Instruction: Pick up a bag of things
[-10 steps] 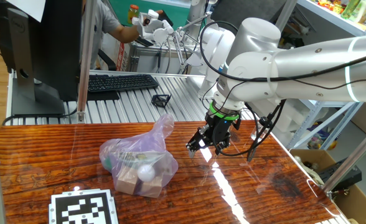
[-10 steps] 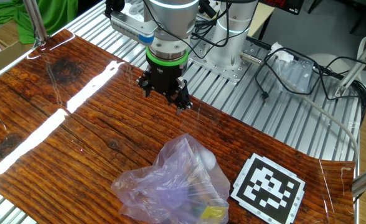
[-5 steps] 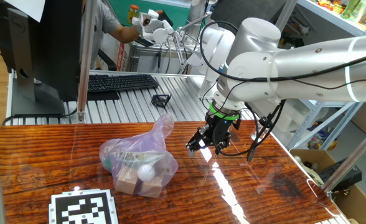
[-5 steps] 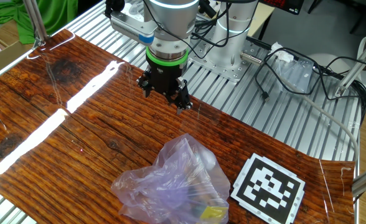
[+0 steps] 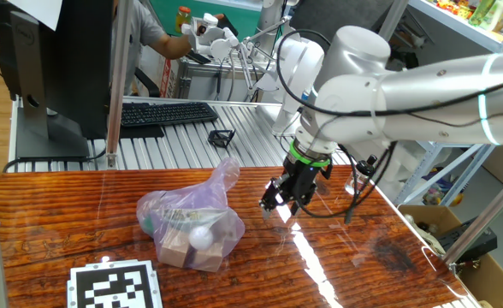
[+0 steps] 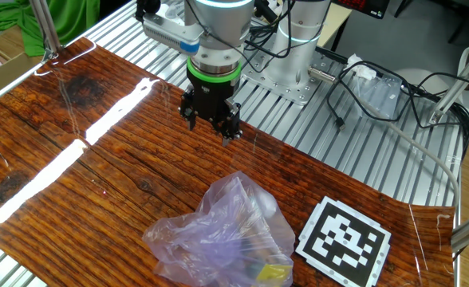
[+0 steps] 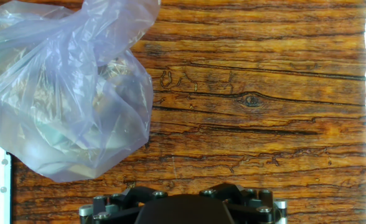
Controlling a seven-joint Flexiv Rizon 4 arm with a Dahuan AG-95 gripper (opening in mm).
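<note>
The gripper hangs above the tabletop, apart from the bag. Seen from one fixed view, the bag is at approx. 9 o'clock from the gripper, near but not touching. In the hand view the bag fills the 10 o'clock corner, so it is off-centre for the fingers.

State of the fingers: open. In both fixed views the tips are small and dark, and the hand view shows only the gripper body at the bottom edge, no finger tips. Nothing is held, as I judge.

Step in hand, in my judgement: approach, not yet grasp. To do it well, the gripper should first come over the bag, w/ the fingers wide apart, and aim at the gathered plastic on top, which stands up like a loose neck. Grasping there lifts all contents together; grasping the low body may only pinch thin film, or press a block. Descend slowly, because the plastic is crinkly and can slip.

Count: 1 bag. Inside, the things: 1 white ball, at least 2 tan blocks, 1 green piece at the 9 o'clock side; more may be hidden. Also 1 marker card on the tabletop, 1 keyboard behind.
</note>
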